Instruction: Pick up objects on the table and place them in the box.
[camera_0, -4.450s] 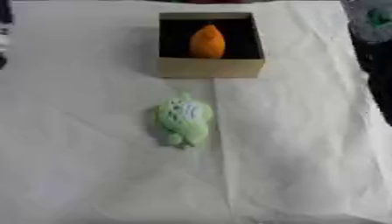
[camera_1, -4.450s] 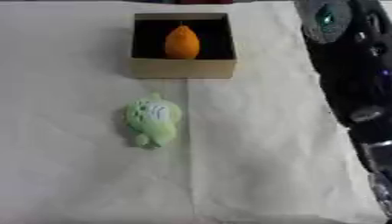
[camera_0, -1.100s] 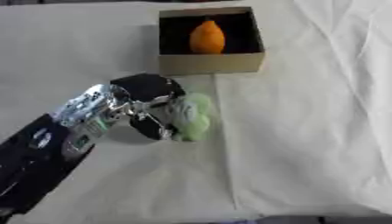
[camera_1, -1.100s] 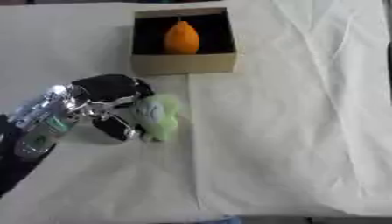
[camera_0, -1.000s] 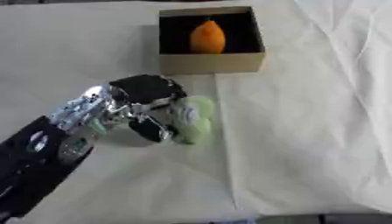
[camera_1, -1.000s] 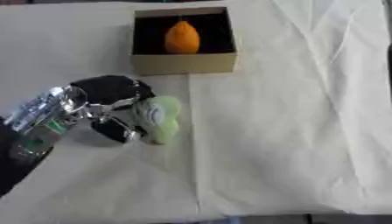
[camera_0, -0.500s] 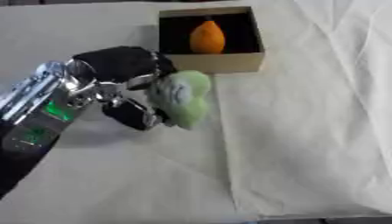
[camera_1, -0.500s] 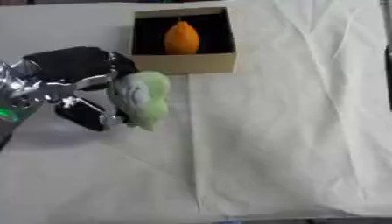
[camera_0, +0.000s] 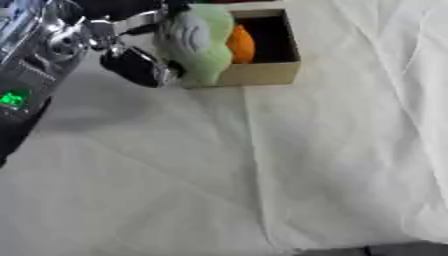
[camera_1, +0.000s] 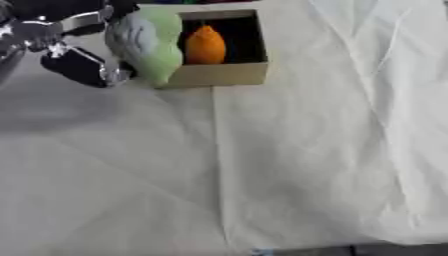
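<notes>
Table (camera_1: 289, 165), covered by creased white cloth, filled both views. Left arm (camera_0: 35, 60) entered from 10 o'clock, silver-and-black, green light lit on forearm. Box (camera_1: 219, 72), tan outside and black inside, stood at 12 o'clock. Left hand (camera_0: 131, 55) sat at box's 9 o'clock side, fingers (camera_0: 140, 70) curled round green plush toy (camera_1: 149, 45), lifted clear of cloth and overlapping box's left wall. Orange object (camera_1: 205, 46) lay inside box, upright, just beside toy. Right hand out of frame.
</notes>
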